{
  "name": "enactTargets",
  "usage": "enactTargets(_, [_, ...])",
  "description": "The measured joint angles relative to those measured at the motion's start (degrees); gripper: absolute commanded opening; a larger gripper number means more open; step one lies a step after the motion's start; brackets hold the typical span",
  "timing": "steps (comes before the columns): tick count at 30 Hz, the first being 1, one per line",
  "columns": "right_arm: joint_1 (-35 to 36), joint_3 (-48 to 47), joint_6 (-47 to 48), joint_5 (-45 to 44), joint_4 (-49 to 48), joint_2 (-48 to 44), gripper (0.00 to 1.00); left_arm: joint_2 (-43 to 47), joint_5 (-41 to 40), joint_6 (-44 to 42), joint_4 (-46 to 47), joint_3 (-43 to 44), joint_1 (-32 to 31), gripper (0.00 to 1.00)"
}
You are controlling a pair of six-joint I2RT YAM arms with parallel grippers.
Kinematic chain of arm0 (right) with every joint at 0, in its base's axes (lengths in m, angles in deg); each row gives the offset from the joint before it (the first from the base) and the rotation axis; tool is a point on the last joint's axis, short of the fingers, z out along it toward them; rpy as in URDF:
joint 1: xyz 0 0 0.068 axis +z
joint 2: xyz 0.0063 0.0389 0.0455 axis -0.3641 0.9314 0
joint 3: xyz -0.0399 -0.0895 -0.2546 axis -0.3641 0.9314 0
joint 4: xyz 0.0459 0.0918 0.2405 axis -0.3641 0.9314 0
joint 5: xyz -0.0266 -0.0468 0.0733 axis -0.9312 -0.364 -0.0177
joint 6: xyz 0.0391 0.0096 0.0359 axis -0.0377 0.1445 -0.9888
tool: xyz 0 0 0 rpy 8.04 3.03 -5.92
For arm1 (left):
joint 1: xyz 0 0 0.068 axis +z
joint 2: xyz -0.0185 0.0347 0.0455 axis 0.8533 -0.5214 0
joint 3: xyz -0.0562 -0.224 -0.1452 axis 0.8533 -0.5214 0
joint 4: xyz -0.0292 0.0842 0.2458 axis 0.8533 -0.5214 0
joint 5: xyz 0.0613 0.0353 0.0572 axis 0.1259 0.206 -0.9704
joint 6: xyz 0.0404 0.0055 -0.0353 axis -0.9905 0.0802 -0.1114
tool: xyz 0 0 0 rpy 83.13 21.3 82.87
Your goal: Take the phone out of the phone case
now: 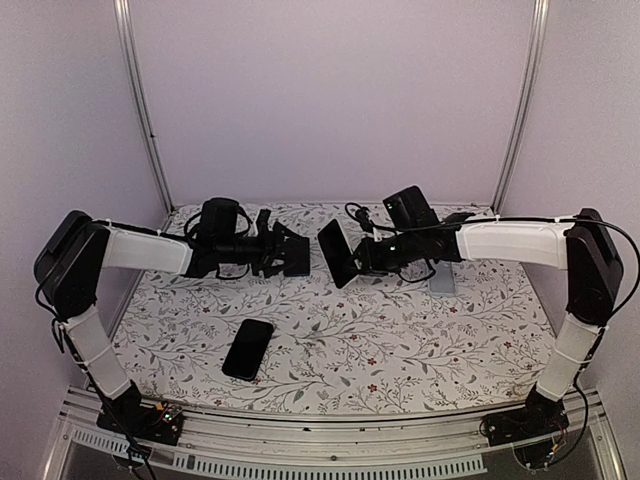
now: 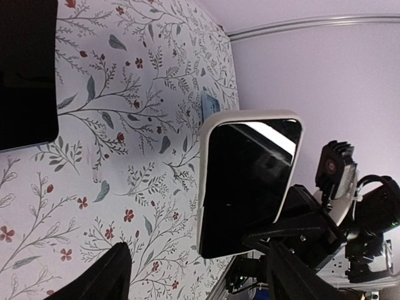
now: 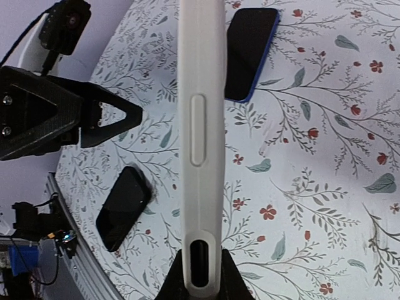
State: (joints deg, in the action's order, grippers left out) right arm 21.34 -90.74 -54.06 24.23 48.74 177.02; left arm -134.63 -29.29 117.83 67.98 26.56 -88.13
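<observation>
Phone case (image 1: 338, 252) clamped edge-up in right gripper (image 1: 363, 258); black phone (image 1: 248, 348) at 7 o'clock; left gripper (image 1: 290, 253) at 9 o'clock, spread wide, empty.

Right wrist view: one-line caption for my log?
Right pincer grips a white phone case edge-on; black phone and blue-edged phone lie on the floral table.

White-shelled arms (image 1: 520, 243) with black joints and trailing black cables (image 1: 357, 213).
</observation>
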Motion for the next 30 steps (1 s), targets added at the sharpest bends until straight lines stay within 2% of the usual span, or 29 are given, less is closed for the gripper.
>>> enactTargets(7, [-3.8, 7.3, -7.9, 18.2, -14.6, -0.7, 0.00, 0.0, 4.0, 0.5, 6.7, 0.0, -0.2, 0.72])
enactTargets(18, [-4.6, 7.7, -14.9, 30.2, -25.3, -0.7, 0.00, -0.7, 7.0, 1.7, 11.3, 0.7, -0.6, 0.67])
enactTargets(21, [-4.7, 7.7, -16.2, 31.9, -26.6, -0.7, 0.00, -1.0, 8.0, 2.4, 13.0, 1.2, -0.8, 0.61])
enactTargets(30, [-5.7, 8.2, -19.5, 36.2, -31.2, -0.7, 0.02, -1.5, 10.6, 5.5, 21.0, 2.1, -1.6, 0.22])
